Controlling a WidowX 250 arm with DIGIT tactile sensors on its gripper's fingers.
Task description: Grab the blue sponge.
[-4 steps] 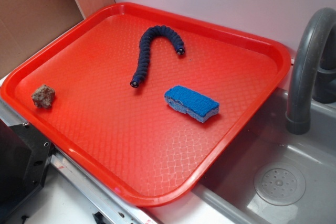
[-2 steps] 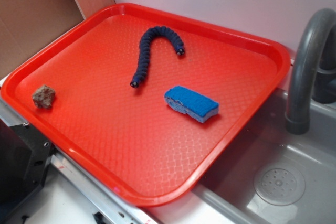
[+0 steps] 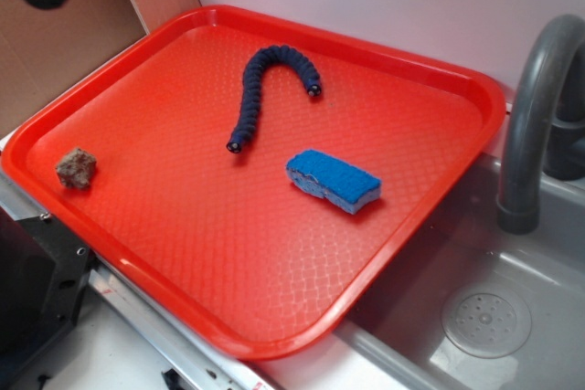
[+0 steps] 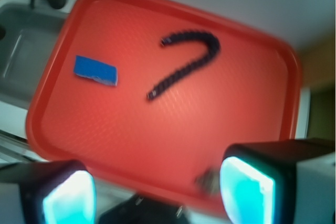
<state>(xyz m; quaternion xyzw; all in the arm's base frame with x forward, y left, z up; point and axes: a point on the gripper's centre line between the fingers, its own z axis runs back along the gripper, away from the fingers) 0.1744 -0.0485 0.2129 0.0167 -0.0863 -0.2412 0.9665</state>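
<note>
Blue sponge flat on red tray, toward the tray's 3 o'clock side in exterior view, bright textured top up, paler layer showing along near edge. Untouched, nothing on or against it. In wrist view, same sponge at about 10 o'clock of the frame, near the tray edge that borders the sink.

Dark navy ribbed tube at roughly 10 o'clock from the sponge, near but apart, hooked at the far end, straight tail running toward tray centre. Wrist view: tube as a question-mark curve near tray middle, blurred.

Small brown rough lump well apart from sponge, at 9 o'clock edge of tray in exterior view. Blurred dark smudge between the fingers in wrist view possibly the same lump; cannot tell.

Tray overhanging grey sink at its 4 o'clock corner; grey faucet at 3 o'clock of the frame, beyond tray rim. Brown board at upper left.

End effector released: fingers spread wide at bottom of wrist view, pads glowing cyan, nothing between them, high above tray and well apart from sponge. Exterior view: only a dark blurred piece at top left corner, likely the arm.
</note>
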